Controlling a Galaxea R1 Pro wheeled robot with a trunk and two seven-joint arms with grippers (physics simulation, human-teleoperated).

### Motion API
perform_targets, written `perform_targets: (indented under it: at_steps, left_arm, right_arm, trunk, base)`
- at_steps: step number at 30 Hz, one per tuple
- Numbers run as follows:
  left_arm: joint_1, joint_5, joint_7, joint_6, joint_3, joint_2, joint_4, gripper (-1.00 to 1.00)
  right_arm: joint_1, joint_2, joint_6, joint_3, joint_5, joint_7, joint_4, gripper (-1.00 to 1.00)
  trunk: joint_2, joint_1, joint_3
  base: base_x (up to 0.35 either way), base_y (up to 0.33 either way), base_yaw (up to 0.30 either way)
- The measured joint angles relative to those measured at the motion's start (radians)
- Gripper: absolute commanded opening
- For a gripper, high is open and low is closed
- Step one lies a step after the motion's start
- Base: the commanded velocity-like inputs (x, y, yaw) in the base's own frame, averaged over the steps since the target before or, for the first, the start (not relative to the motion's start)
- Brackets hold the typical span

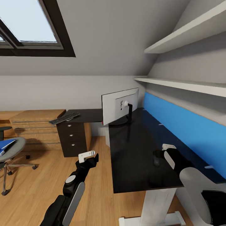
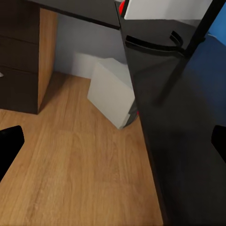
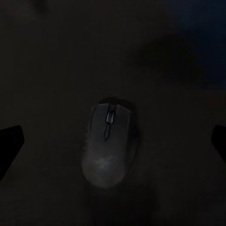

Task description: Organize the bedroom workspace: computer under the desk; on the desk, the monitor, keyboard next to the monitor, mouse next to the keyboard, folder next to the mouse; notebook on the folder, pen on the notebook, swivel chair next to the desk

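1. No readable writing shows on any object in the three views.
2. The mouse (image 3: 109, 143) is a rounded oval with a scroll wheel between two buttons; it lies flat on the glossy black top of the desk (image 1: 131, 157), and in the right wrist view it looks greyish in dim light.
3. In the head view the mouse (image 1: 156, 161) is only a small dark shape just ahead of the right gripper (image 1: 160, 153), near the blue back panel (image 1: 185, 128).
4. The right gripper (image 3: 113, 141) hangs over the mouse with its fingers (image 3: 9, 141) set wide apart, one on each side, not touching it.
5. The left gripper (image 1: 91, 156) hovers over the oak floor (image 1: 47, 185) beside the desk's edge; its fingers (image 2: 10, 141) are spread open and hold nothing.
6. The left wrist view shows the computer (image 2: 113, 92), a pale boxy tower standing on the floor under the desk.
7. The monitor (image 1: 120, 106) stands on the desk with its pale back toward the camera.
8. The keyboard (image 1: 64, 118) lies on the far desk wing, above the black drawer cabinet (image 1: 71, 138).
9. The swivel chair (image 1: 11, 153) stands well apart at the left edge, with the blue folder (image 1: 4, 145) on its seat.
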Motion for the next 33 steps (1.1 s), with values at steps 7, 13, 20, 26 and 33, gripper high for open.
perform_targets:
  at_steps: [7,13,20,26,33]
  left_arm:
    - [0.0,0.0,0.0,-0.001,0.0,0.0,0.0,1.0]
    - [0.0,0.001,0.056,-0.002,-0.007,-0.001,0.0,1.0]
    - [0.0,0.003,0.142,-0.004,-0.069,0.0,0.0,1.0]
    - [0.001,0.004,0.148,-0.005,-0.073,0.001,0.0,1.0]
    - [0.001,0.005,0.149,-0.005,-0.074,0.001,0.0,1.0]
  right_arm:
    - [0.0,0.0,0.001,0.0,0.0,0.001,0.0,1.0]
    - [0.0,0.0,0.0,0.0,0.0,0.001,0.0,1.0]
    - [0.0,0.0,-0.006,-0.001,-0.008,0.002,-0.001,1.0]
    - [0.0,0.0,-0.007,-0.002,-0.015,0.002,-0.002,1.0]
    - [0.0,0.0,-0.007,-0.002,-0.016,0.002,-0.002,1.0]
  trunk:
    - [-0.007,0.004,-0.003]
    - [-0.049,0.027,-0.022]
    - [-0.098,0.054,-0.044]
    - [-0.14,0.077,-0.063]
    - [-0.189,0.104,-0.085]
  base:
    - [0.0,0.0,0.0]
    - [0.0,0.0,0.0]
    - [0.0,0.0,0.0]
    - [0.0,0.0,0.0]
    - [0.0,0.0,0.0]
